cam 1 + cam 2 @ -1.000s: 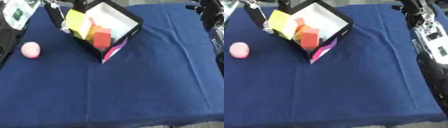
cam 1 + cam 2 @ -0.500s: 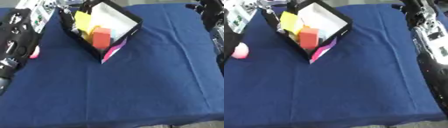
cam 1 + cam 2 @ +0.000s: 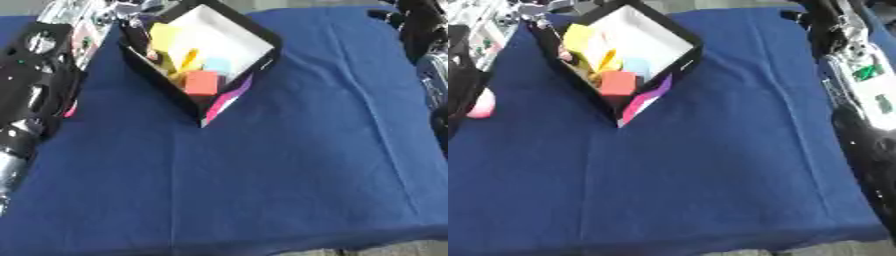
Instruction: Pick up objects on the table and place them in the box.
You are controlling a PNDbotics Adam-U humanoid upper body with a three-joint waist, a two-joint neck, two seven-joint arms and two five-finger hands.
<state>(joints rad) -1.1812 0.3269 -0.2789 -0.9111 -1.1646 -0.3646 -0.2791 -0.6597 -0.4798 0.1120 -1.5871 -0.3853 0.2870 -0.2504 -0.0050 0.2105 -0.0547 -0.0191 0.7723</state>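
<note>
Pink and rounded, a small ball (image 3: 481, 106) lies near the left edge of the tabletop, half hidden behind the robot's left arm (image 3: 35, 85), which comes in along that edge and reaches toward the far left corner. It is the only loose object visible on the cloth, and it sits well apart from the box.

Black outside and white inside, the box (image 3: 254, 35) stands tilted near the far left part of the tabletop, its open face turned up and one corner pointing toward the near edge. Inside lie a yellow block (image 3: 164, 36), a smaller yellow piece (image 3: 188, 59), a pale blue block (image 3: 217, 65) and a red-orange cube (image 3: 202, 82). A pink and purple flap (image 3: 224, 101) shows at the box's nearest corner.

Dark blue cloth (image 3: 289, 170) covers the tabletop, creased in long lines from far edge to near edge.

Left hand (image 3: 131, 9) shows only as silver and black parts reaching over the box's left corner into it; whether its fingers are apart or curled cannot be told. Right arm (image 3: 855, 55) runs along the right edge, and its hand is visible near the far right corner.
</note>
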